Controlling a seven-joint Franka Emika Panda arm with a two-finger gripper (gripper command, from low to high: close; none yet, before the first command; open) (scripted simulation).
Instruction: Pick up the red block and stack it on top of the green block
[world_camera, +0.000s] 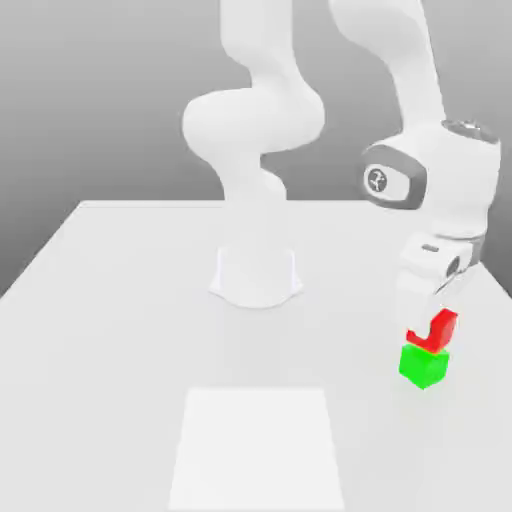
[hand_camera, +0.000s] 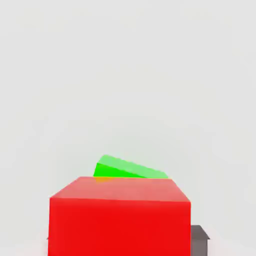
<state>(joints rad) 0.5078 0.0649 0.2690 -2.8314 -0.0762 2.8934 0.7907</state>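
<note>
On the exterior view's right, the red block (world_camera: 441, 328) sits directly on top of the green block (world_camera: 424, 367), which rests on the table. My gripper (world_camera: 428, 322) comes down from above and is shut on the red block, and one white finger hides part of its near face. In the hand view the red block (hand_camera: 120, 220) is large and close, with a grey fingertip (hand_camera: 199, 239) pressed against its side. A sliver of the green block (hand_camera: 129, 168) peeks out from behind the red block's top edge.
The arm's round white base (world_camera: 256, 275) stands at the middle back of the white table (world_camera: 110, 300). A paler white rectangle (world_camera: 258, 448) lies flat on the table near its front edge, to the exterior view's left of the blocks.
</note>
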